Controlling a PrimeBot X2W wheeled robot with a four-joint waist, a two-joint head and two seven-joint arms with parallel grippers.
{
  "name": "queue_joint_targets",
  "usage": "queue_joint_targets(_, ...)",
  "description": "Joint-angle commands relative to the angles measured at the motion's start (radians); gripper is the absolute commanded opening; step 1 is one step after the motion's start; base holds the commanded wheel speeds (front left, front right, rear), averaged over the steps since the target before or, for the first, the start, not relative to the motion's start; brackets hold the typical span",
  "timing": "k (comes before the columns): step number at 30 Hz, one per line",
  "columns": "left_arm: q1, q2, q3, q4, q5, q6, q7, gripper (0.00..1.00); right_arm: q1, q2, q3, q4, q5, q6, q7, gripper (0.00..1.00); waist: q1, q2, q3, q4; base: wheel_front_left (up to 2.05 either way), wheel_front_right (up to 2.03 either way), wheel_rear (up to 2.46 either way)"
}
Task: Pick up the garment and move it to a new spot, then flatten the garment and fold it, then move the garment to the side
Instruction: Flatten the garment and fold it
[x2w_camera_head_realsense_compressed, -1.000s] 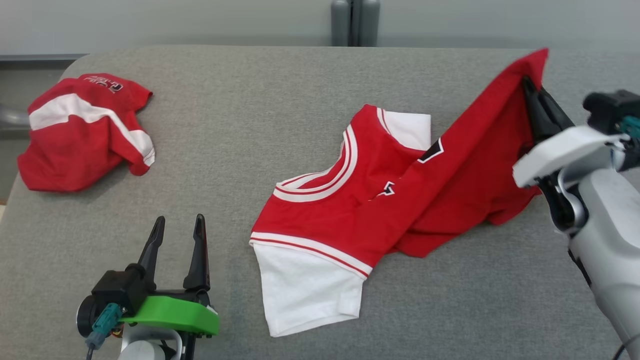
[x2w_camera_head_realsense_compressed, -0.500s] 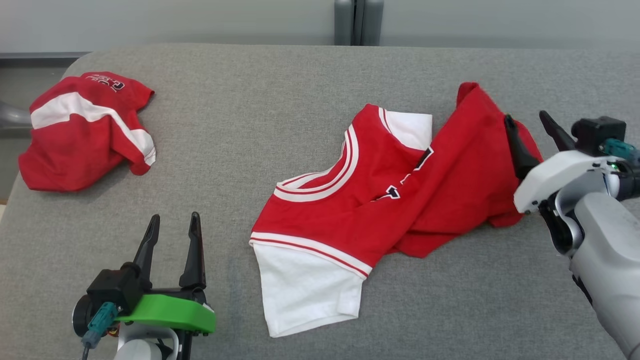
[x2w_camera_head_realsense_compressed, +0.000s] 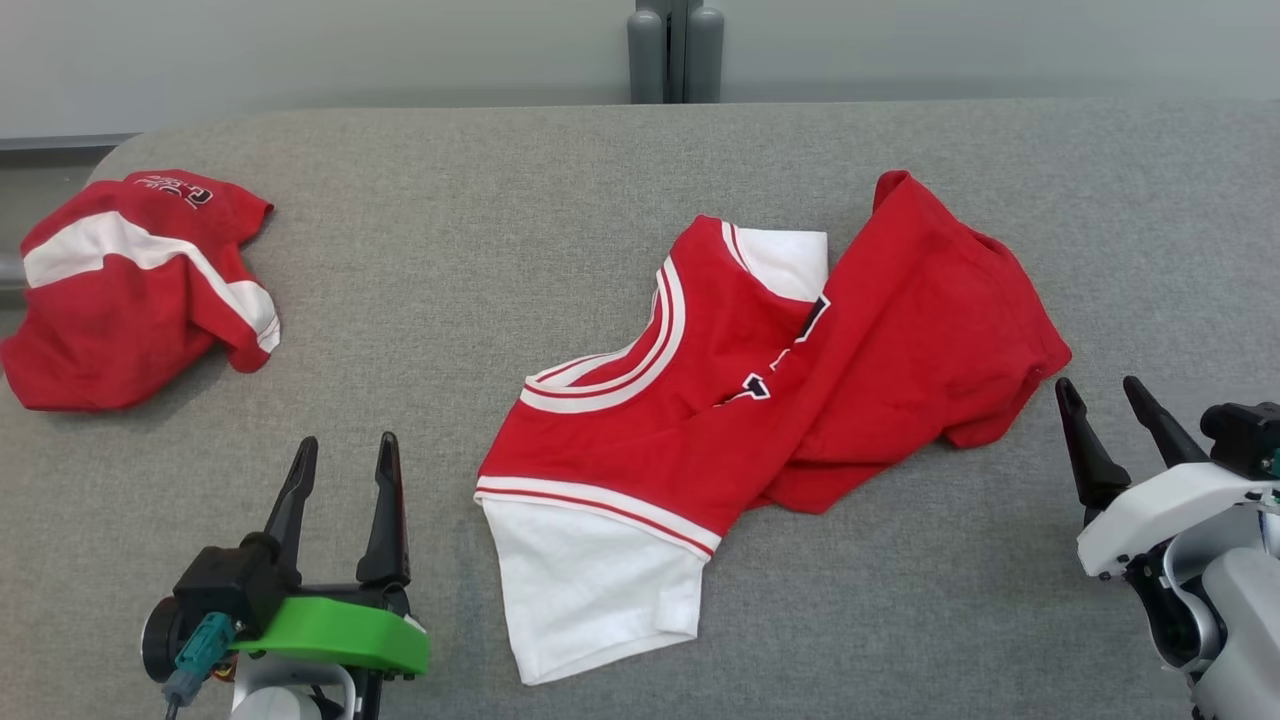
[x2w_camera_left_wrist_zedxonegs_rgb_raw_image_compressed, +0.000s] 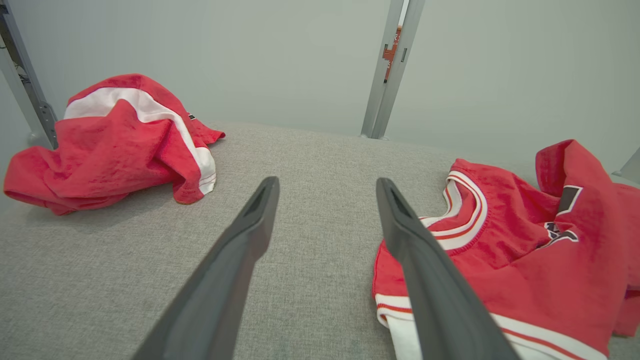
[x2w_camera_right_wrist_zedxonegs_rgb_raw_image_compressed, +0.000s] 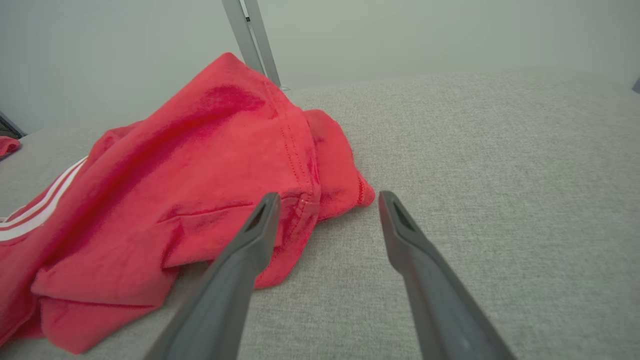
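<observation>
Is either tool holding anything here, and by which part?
Nothing is held. The right tool stands open beside the jersey, with no cloth in it; the left tool is open over the table.

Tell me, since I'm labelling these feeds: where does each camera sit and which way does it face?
Head view: on the head, looking forward and down at the table, jersey and crumpled garment; left gripper and right gripper show, open.
Left wrist view: on the left wrist, looking along its fingers across the table.
Right wrist view: on the right wrist, looking along its fingers at the jersey's red edge.
Shared: all three show the jersey.
</observation>
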Motion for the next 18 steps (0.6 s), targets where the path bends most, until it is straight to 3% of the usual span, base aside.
queue_joint_targets(1,-0.003,0.002,0.001,-0.001,0.005,-0.004,0.0,1.0,0.002,0.008,-0.003,-0.009,-0.008,-0.001,-0.003,1.0,0.0,0.0,0.005,0.001,0.0,0.0,0.0)
queue_joint_targets(14,-0.022,0.002,-0.008,0.006,0.006,-0.007,0.0,1.0,-0.11,0.026,0.064,0.144,0.018,-0.001,0.004,1.0,0.0,0.0,0.034,0.054,0.0,0.0,0.0)
queue_joint_targets(15,-0.023,0.002,-0.009,0.006,0.006,-0.008,0.0,1.0,-0.117,0.026,0.071,0.168,0.028,-0.001,0.007,0.94,0.0,0.0,0.036,0.058,0.0,0.0,0.0)
queue_joint_targets(17,-0.027,0.002,-0.009,0.005,0.005,-0.009,0.0,1.0,-0.136,0.021,0.089,0.195,0.038,-0.001,0.007,0.67,0.0,0.0,0.042,0.064,0.0,0.0,0.0)
queue_joint_targets(18,-0.028,0.002,-0.01,0.003,0.004,-0.008,0.0,1.0,-0.144,0.022,0.097,0.205,0.045,-0.001,0.007,0.22,0.0,0.0,0.044,0.065,0.0,0.0,0.0)
